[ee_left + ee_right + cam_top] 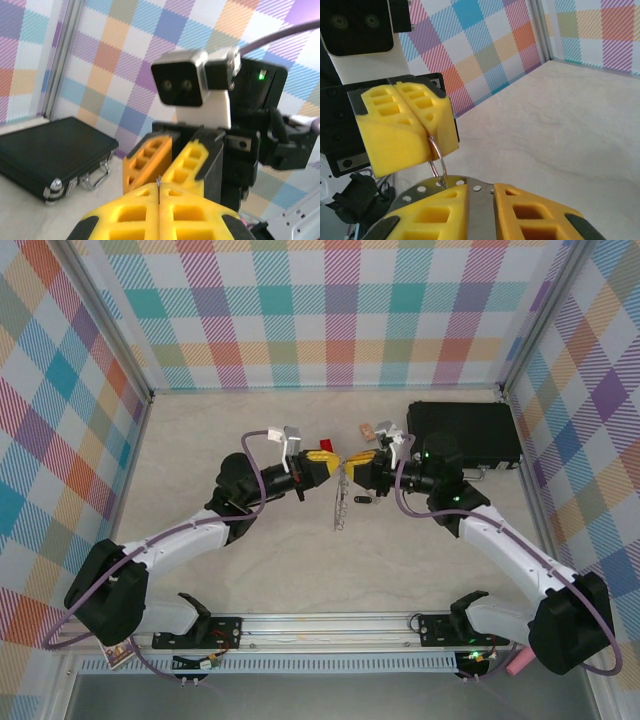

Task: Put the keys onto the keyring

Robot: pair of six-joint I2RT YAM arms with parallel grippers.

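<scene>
Yellow-fingered and fully closed, pinching one wire loop [436, 155] of the keyring [342, 498] with the left gripper [333, 461] and dangling it edge-on above the table [250, 570], midway between both arms. Facing it from the opposite side with the right gripper [354, 461], fingers [540, 217] standing slightly parted and gripping nothing, showing the grey perforated face through the gap. Leaving the key [363, 501] lying on the table just right of the dangling keyring. Working near the red block [322, 444] and tan block [367, 429], with the black case [462, 433] at far right.
</scene>
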